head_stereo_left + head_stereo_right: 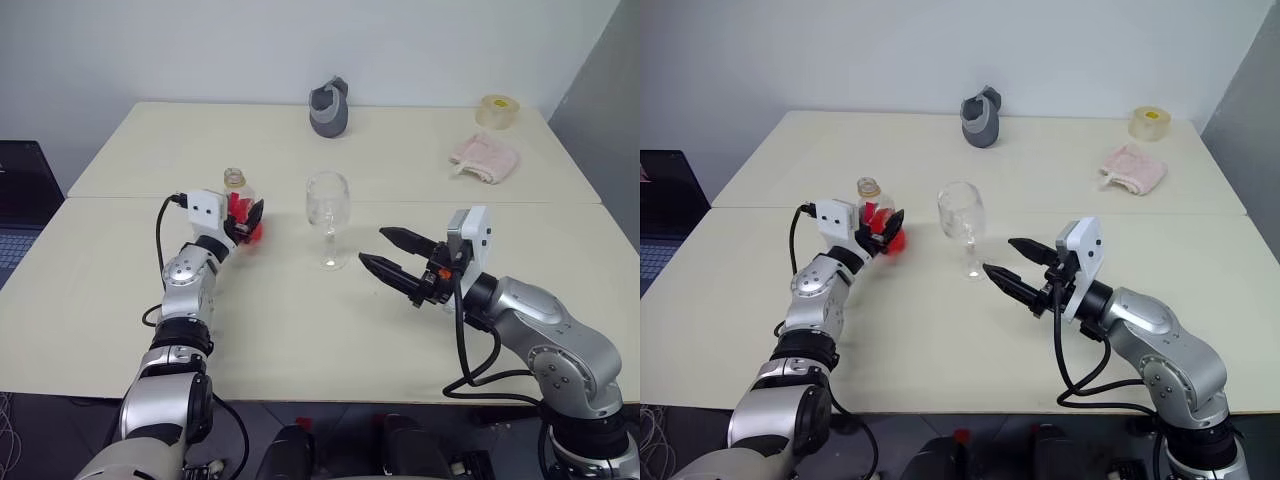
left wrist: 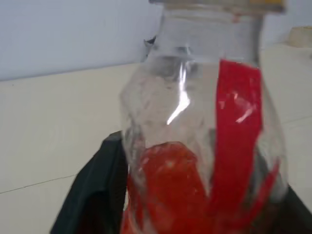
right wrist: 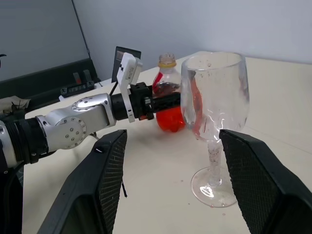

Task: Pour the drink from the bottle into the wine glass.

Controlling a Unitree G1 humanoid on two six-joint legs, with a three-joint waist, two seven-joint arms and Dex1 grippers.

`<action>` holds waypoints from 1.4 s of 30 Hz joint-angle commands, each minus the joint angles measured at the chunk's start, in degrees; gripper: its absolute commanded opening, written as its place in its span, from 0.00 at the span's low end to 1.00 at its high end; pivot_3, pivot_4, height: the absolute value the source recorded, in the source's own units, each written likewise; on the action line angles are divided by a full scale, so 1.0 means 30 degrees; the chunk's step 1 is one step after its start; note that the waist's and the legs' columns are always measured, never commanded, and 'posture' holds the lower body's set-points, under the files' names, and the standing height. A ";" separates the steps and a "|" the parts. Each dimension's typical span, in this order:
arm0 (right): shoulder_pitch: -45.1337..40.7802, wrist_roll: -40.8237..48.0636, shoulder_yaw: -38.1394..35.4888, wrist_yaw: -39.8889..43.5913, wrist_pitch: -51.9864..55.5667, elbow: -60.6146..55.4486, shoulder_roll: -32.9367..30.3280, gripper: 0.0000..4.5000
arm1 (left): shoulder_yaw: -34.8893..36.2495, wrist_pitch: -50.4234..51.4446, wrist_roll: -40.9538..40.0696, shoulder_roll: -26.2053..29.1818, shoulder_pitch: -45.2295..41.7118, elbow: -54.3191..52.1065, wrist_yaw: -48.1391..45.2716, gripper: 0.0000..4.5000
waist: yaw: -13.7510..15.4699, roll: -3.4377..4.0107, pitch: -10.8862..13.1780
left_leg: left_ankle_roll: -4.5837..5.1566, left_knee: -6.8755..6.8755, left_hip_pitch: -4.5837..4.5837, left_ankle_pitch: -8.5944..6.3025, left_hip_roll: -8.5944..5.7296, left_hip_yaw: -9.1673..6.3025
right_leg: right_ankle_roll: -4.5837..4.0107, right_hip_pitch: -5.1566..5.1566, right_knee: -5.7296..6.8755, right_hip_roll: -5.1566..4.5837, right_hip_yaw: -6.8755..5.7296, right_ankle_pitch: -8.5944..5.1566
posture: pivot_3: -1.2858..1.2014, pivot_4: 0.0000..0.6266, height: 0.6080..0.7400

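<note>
Pouring has not begun. Left tool (image 1: 244, 222) grips the bottle (image 1: 238, 207), upright on the counter (image 1: 120, 290) left of centre, drink (image 3: 168, 113) inside. Wine glass (image 1: 328, 215) stands empty mid-counter. Right tool (image 1: 393, 257) gapes empty just beside it.

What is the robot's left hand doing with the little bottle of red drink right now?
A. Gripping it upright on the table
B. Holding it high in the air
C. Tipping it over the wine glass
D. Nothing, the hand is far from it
A: the left hand has its black fingers around the bottle, which stands upright on the table beside the empty wine glass.
</note>
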 commanded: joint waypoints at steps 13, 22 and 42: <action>-0.0493 0.0298 -0.0236 0.0078 -0.0264 -0.0652 -0.0070 0.72 | -0.0413 0.0361 0.0367 0.0870 -0.0382 -0.1617 -0.1102 0.23 | -0.0005 -0.0001 0.0000 | -0.0001 0.0002 -0.0002 0.0001 -0.0001 -0.0001 | 0.0000 -0.0001 0.0000 0.0001 -0.0003 0.0000 | 0.52 0.24 1.00; -0.2396 -0.1233 0.0509 -0.0443 -0.0194 0.1113 -0.0077 0.72 | -0.3621 -0.2067 0.3409 0.2857 -0.4230 -0.1547 -0.3796 0.23 | 0.0028 -0.0022 0.0012 | -0.0014 0.0026 -0.0043 0.0009 -0.0023 0.0016 | 0.0000 -0.0009 -0.0004 0.0000 -0.0038 0.0001 | 0.52 0.24 1.00; -0.4954 -0.3328 0.0896 -0.0954 -0.1157 0.2841 0.1864 0.72 | -0.5832 -0.8630 0.5920 0.4100 -0.9846 0.3897 -0.6193 0.23 | -0.0481 -0.0023 0.0014 | 0.0000 0.0013 -0.0060 0.0005 -0.0028 0.0031 | 0.0002 -0.0057 0.0019 0.0004 -0.0019 -0.0001 | 0.52 0.24 1.00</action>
